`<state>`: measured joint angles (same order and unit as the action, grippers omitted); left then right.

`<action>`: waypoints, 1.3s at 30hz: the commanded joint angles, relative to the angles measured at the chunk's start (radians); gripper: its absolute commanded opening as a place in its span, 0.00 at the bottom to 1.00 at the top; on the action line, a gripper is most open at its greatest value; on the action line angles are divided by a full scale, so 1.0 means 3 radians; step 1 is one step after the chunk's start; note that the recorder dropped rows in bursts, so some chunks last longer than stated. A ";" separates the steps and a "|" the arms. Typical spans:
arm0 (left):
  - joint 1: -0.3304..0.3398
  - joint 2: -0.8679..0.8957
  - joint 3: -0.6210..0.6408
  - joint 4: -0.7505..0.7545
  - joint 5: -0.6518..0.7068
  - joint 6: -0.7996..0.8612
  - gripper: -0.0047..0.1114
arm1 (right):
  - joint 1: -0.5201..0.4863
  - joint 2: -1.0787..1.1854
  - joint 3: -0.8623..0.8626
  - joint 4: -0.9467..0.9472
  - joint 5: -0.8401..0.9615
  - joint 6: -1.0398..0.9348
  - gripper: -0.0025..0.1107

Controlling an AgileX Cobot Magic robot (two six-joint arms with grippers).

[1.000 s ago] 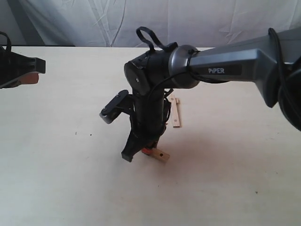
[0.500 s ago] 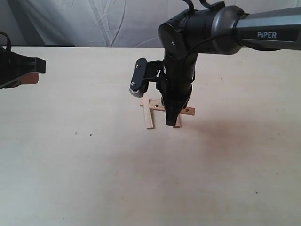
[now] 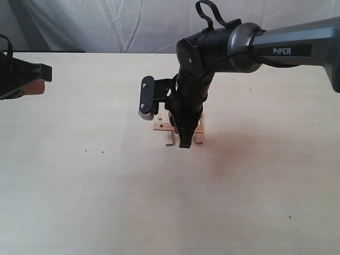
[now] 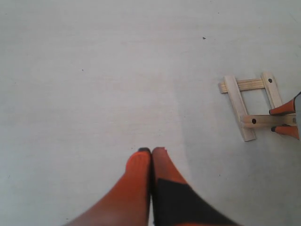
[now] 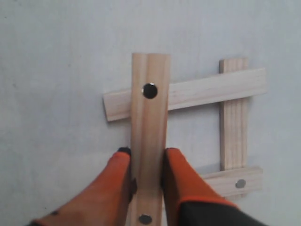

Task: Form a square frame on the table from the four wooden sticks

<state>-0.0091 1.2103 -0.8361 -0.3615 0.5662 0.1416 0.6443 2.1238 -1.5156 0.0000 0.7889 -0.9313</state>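
Note:
My right gripper (image 5: 147,157) is shut on one wooden stick (image 5: 149,141), holding it near its middle. That stick lies across a second stick (image 5: 197,90), a dark hole showing at the crossing. A third stick (image 5: 233,122) and a fourth stick (image 5: 230,181) close an open square frame (image 4: 239,107) on the table (image 3: 79,186). In the exterior view the right gripper (image 3: 185,142) points down onto the frame (image 3: 169,137). My left gripper (image 4: 151,151) is shut on nothing, well away from the sticks, and in the exterior view the left gripper (image 3: 37,85) hangs at the far left edge.
The right arm's wrist camera (image 3: 147,98) juts out beside the frame. A white cloth backdrop (image 3: 106,26) hangs behind the table's far edge. Pale bare tabletop surrounds the frame, with a few tiny dark specks (image 3: 86,151).
The right gripper carried its stick from the near part of the table to the other sticks, then shifted it left onto them. The left arm has not moved.

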 commanded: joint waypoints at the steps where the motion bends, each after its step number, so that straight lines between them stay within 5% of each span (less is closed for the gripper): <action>1: 0.0016 -0.0025 0.0012 -0.0017 -0.0036 0.0001 0.04 | -0.0009 -0.0008 -0.0015 0.0000 -0.0004 -0.0039 0.08; 8: 0.0016 -0.0025 0.0012 -0.0027 -0.0036 0.0001 0.04 | -0.0009 -0.0008 -0.0015 -0.0111 0.0148 -0.0039 0.37; 15: 0.0016 -0.0025 0.0012 -0.0027 -0.0044 0.0001 0.04 | -0.0009 -0.0091 -0.0015 -0.0143 0.0302 0.0037 0.37; 27: 0.0016 -0.0025 0.0014 -0.0027 -0.0124 0.0090 0.04 | -0.0213 -0.0613 -0.0015 0.0298 0.0578 0.1705 0.37; 29: 0.0016 -0.0025 0.0062 -0.0048 -0.0165 0.0124 0.04 | -0.0385 -0.0632 -0.0015 0.0474 0.0876 0.1827 0.35; 33: -0.0096 -0.0025 0.0110 -0.0171 -0.0161 0.0348 0.04 | -0.0841 -0.0995 0.0269 0.0879 0.1092 0.2085 0.02; 39: -0.0410 -0.0046 0.0110 -0.0136 -0.0246 0.0348 0.04 | -0.1413 -0.2186 0.1367 0.0912 0.0443 0.2331 0.03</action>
<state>-0.1129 1.2103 -0.8063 -0.3964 0.5209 0.2437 0.2675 1.5878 -1.1958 0.2708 1.0029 -0.2514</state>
